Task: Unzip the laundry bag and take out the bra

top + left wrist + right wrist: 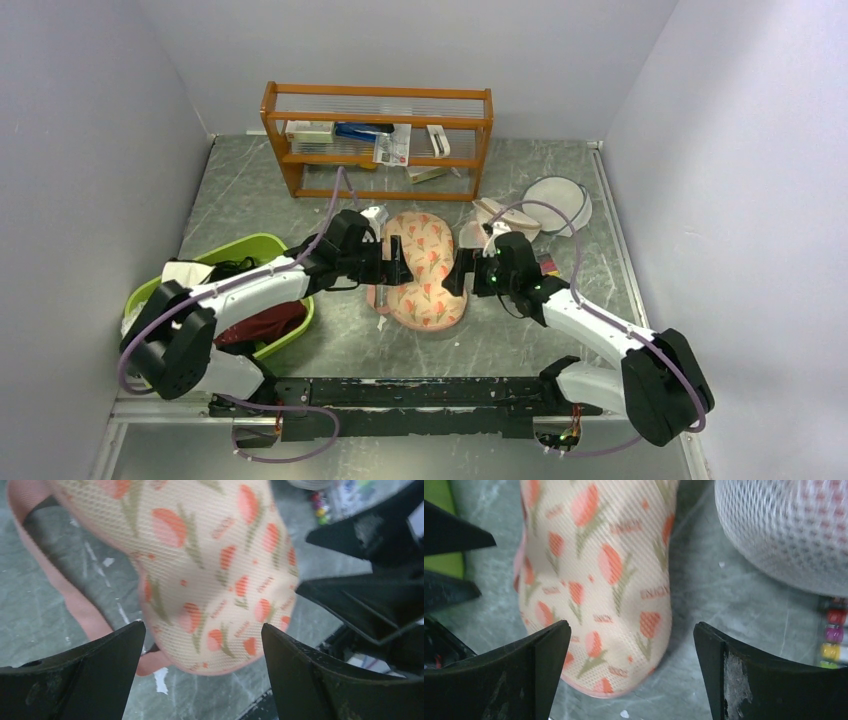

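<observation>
The laundry bag (425, 272), peach-pink mesh with orange-red flowers, lies flat in the middle of the table. My left gripper (397, 262) stands open at its left side and my right gripper (456, 272) stands open at its right side, the two facing each other across it. In the left wrist view, one lobe of the bag (210, 570) sits above the open gripper (202, 630), with nothing pinched. The right wrist view shows a lobe (599, 570) partly between the open gripper's (631, 627) fingers, which are clear of it. The bra lies at the back right.
A green basket (262, 247) with dark and white laundry stands at the left. A wooden shelf (380, 100) stands at the back. A small white mesh bag (784, 530) and a round mesh disc (558, 203) lie back right. Coloured markers (834, 635) lie near it.
</observation>
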You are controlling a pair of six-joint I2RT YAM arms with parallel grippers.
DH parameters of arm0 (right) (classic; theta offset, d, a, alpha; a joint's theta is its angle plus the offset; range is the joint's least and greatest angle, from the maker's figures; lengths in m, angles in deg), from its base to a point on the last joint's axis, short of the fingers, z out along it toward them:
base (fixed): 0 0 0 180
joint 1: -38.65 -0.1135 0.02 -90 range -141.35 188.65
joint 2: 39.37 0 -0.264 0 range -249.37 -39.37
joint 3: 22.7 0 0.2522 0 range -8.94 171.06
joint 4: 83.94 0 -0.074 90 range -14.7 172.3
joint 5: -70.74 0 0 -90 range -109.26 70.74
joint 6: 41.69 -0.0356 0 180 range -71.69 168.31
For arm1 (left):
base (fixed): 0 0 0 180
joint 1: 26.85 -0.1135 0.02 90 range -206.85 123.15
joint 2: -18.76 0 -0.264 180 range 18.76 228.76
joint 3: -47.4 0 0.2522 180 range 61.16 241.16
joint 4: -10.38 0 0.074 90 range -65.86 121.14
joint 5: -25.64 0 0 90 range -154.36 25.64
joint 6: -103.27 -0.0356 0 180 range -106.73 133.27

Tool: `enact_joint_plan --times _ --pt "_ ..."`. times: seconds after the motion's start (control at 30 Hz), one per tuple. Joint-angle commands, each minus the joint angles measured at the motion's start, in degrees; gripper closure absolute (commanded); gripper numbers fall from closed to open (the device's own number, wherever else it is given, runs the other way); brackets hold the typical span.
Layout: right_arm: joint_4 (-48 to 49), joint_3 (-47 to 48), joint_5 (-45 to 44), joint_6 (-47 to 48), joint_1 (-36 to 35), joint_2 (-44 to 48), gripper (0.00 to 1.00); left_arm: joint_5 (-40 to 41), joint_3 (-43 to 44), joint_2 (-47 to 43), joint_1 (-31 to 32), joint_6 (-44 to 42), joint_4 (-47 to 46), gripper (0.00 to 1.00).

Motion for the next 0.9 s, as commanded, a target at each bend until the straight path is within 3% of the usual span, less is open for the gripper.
enact_joint_plan --times 0.0,0.13,0.3,0.43,0.63,0.87 --pt "4.2 -4.4 2.9 -1.0 0.0 -0.7 0.08 5.9 1.9 2.8 0.2 1.2 0.0 0.02" --pt "14.7 -6.8 9.1 -5.4 -2.7 -3.6 0.12 9.1 2.5 0.7 0.2 -0.1 2.7 0.02" --pt "23.2 -2.9 11.1 -7.7 -12.4 -8.3 0.12 14.6 3.8 -4.5 0.2 -2.3 9.9 0.02" --pt "30.2 -1.5 15.1 -9.8 -15.3 -9.0 0.12 16.4 4.7 -8.2 0.4 -3.1 14.2 0.02" --pt "17.5 -1.6 1.2 -5.1 -12.1 -2.8 0.10 11.1 6.9 -6.6 1.8 -5.4 15.9 0.02" --pt "12.8 -9.6 -3.0 -5.0 -0.3 8.7 0.10 25.3 16.4 4.2 13.4 -7.6 20.8 0.02"
